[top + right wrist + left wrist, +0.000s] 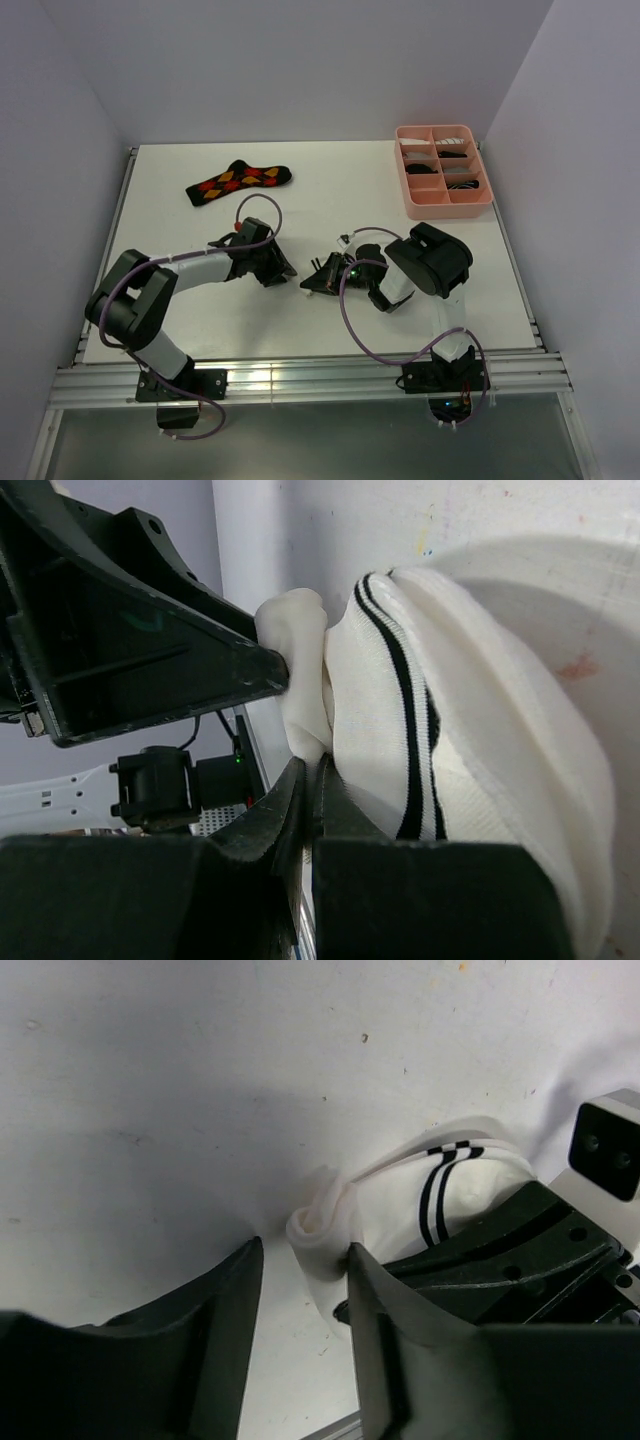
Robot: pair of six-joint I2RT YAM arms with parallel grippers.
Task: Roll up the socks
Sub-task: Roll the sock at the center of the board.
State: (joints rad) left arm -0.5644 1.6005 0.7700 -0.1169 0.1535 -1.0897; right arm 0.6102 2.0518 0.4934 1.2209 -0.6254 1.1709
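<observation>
We see the white counter (pixel 330 205) spreading out on every side of both sets of fingers. The left arm (pixel 140 300) and the right arm (pixel 430 262) bend inward over it. The left fingers (pixel 278 266) and the right fingers (pixel 311 772) face each other, tip toward tip.

Well beyond the right fingers and off to their right sits the pink tray (pixel 450 209). Several of its compartments hold dark and striped bundles, but we cannot tell what they are. Well beyond the left fingers lies the argyle sock (pixel 238 182), flat on the counter and apart from both arms.

The white sock (pixel 400 1215) lies on the counter right between the two sets of fingers, with one end curled into a small roll. The left fingers stand apart with the roll between them. The roll sits in their gap and touches the tip of one of them.

The right fingers are pressed together. A fold of the white sock runs down into the seam between their tips, so we read them as pinching it. Two thin black stripes (pixel 430 1200) cross the sock's cuff just past the right fingers' tips.
</observation>
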